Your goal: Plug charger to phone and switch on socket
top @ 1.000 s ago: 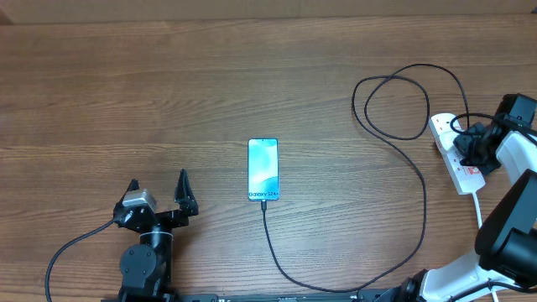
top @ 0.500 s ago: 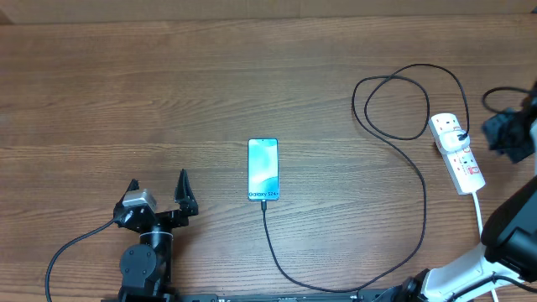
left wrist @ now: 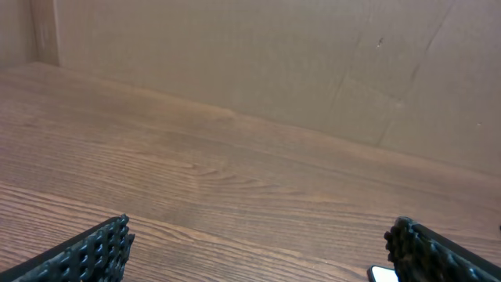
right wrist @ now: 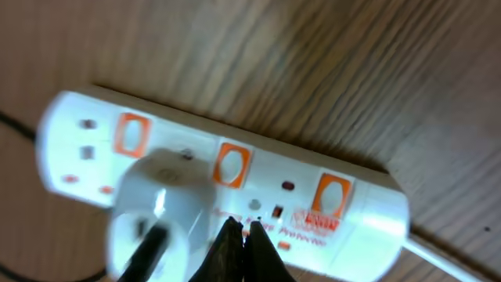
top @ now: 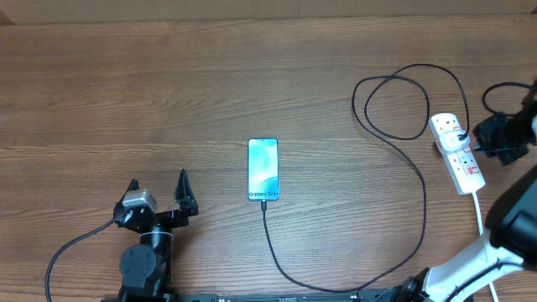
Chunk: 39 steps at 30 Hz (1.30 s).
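**Right gripper shut at the power strip, left gripper wide open and empty**

Overhead: the phone (top: 263, 170) lies flat near the centre of the wooden table (top: 126, 84), screen up and lit, with its "Galaxy" end at 6 o'clock. The charger cable (top: 424, 201) meets that 6 o'clock edge; too small to tell if it is seated. The cable runs toward 6, swings round to 3, loops at 2 o'clock and ends at the power strip (top: 457, 153).

The strip sits at the 3 o'clock edge, with its white cord (top: 478, 205) trailing toward 5.

The right gripper (top: 482, 144) is just beside the strip on its 3 o'clock side. In the blurry wrist view the jaws are pressed together with nothing between them. The tips are over the strip body just below the middle rocker switch (right wrist: 229, 163), next to the white plug (right wrist: 160, 200). Contact: can't tell.

The left gripper (top: 158, 180) is at 7 o'clock, well apart from the phone. Its fingers (left wrist: 94, 249) are spread fully, holding nothing, with only bare table ahead.
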Motion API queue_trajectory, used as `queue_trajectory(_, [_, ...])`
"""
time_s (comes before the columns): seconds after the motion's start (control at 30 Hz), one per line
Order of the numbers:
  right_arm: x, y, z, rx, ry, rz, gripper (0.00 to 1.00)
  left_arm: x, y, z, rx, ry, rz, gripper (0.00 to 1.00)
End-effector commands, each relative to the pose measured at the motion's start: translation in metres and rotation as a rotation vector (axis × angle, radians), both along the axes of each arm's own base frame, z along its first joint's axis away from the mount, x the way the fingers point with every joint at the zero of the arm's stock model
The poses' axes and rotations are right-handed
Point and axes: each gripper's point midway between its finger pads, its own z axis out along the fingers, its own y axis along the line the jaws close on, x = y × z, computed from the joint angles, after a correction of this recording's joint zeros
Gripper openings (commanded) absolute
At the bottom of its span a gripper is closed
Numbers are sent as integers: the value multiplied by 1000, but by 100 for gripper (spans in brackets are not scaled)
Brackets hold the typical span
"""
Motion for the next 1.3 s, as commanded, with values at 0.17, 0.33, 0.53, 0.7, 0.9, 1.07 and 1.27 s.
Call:
queue_trajectory(0.17, [9, -1, -21, 28, 2, 14, 4, 0, 0, 0, -7, -5, -4, 100])
queue_trajectory(0.33, [15, 0, -20, 41, -27, 16, 4, 0, 0, 0, -7, -5, -4, 100])
queue_trajectory(0.53, [22, 2, -14, 54, -56, 21, 4, 0, 0, 0, -7, -5, -4, 100])
queue_trajectory(0.7, [28, -1, -2, 53, -74, 23, 4, 0, 0, 0, -7, -5, -4, 100])
queue_trajectory(0.9, [29, 0, -3, 53, -72, 43, 4, 0, 0, 0, -7, -5, -4, 99])
queue_trajectory(1.07, [30, 5, -8, 62, -59, 53, 4, 0, 0, 0, -7, -5, -4, 99])
queue_trajectory(1.27, [34, 12, -10, 59, -53, 80, 4, 0, 0, 0, -7, -5, -4, 100])
